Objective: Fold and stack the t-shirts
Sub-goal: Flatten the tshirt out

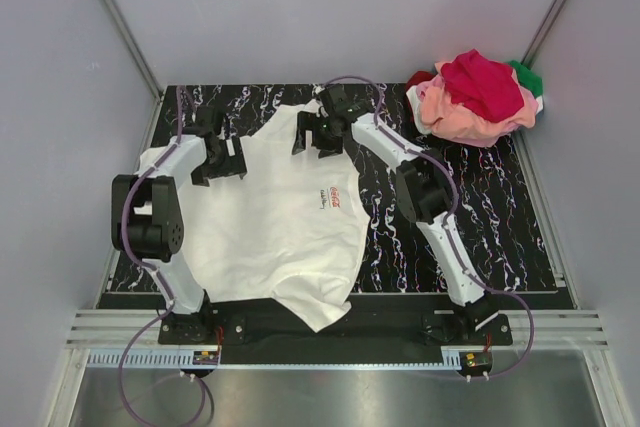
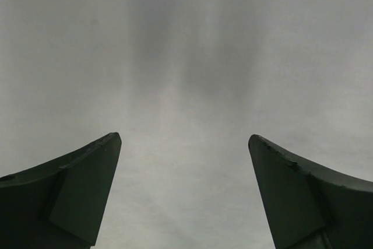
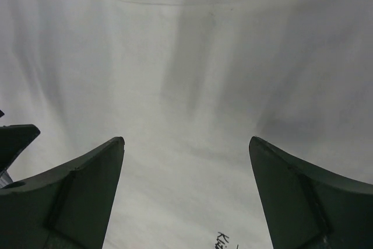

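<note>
A white t-shirt [image 1: 280, 217] with a small red logo [image 1: 335, 199] lies spread flat on the dark marbled table. My left gripper [image 1: 220, 157] hovers over its lower body, jaws wide open and empty; white cloth [image 2: 186, 86] fills the left wrist view. My right gripper [image 1: 322, 132] hovers over the shirt near the back sleeve, jaws wide open and empty; the right wrist view shows white cloth [image 3: 186, 86] and a seam line near the top. A heap of other t-shirts [image 1: 475, 97], pink, magenta, dark red and green, sits at the back right.
The dark marbled table [image 1: 480, 217] shows bare to the right of the white shirt. Grey walls enclose the back and sides. A sleeve of the shirt hangs toward the near edge between the arm bases.
</note>
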Controlling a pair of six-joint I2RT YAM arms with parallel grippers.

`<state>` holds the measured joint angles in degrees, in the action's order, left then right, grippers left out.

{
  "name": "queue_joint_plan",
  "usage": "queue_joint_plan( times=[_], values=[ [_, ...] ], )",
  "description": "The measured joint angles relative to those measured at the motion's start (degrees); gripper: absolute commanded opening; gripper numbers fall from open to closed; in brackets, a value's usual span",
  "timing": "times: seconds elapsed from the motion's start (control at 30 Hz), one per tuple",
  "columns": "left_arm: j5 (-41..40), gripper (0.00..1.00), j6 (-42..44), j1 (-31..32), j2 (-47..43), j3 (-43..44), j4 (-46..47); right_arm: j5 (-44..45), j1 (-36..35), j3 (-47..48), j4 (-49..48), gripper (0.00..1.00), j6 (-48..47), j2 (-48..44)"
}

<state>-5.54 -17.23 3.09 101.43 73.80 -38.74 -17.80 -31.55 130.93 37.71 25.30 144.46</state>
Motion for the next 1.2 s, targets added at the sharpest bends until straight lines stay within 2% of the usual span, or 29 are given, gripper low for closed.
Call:
queue_joint_plan(
  times=[0.17,0.4,0.6,0.8,0.9,0.97,1.1,1.2],
  values=[
    [0.9,0.97,-1.0,0.2,5.8,1.6,1.0,-1.5,2.9,-1.1,-2.5,0.94,5.9,2.1],
    [0.8,0.96,-2.3,4.2,14.2,9.7,0.7,-1.2,13.4,-4.0,-5.5,0.94,11.6,1.2],
    [0.9,0.95,-3.8,11.1,20.8,20.5,-0.8,0.2,21.4,-1.6,-3.1,0.95,10.7,1.9],
    [0.8,0.95,-4.6,14.4,21.0,23.3,-2.7,-1.3,21.9,3.9,0.8,0.95,7.4,4.2],
    [-0.7,0.95,-4.4,13.9,17.8,22.5,-5.0,-2.7,21.2,6.4,3.1,0.96,6.1,4.6],
    [-2.1,0.95,-4.2,13.3,12.7,19.4,-5.4,-2.9,20.7,7.3,3.9,0.96,5.1,4.0],
    [-3.9,0.94,-5.6,11.8,-4.0,7.8,-6.0,-2.5,19.6,4.7,5.7,0.97,3.2,-1.1],
    [-3.5,0.92,-9.0,9.8,-17.0,-2.0,-5.1,-1.1,18.2,-3.4,5.7,0.96,2.1,-10.7]
  ],
)
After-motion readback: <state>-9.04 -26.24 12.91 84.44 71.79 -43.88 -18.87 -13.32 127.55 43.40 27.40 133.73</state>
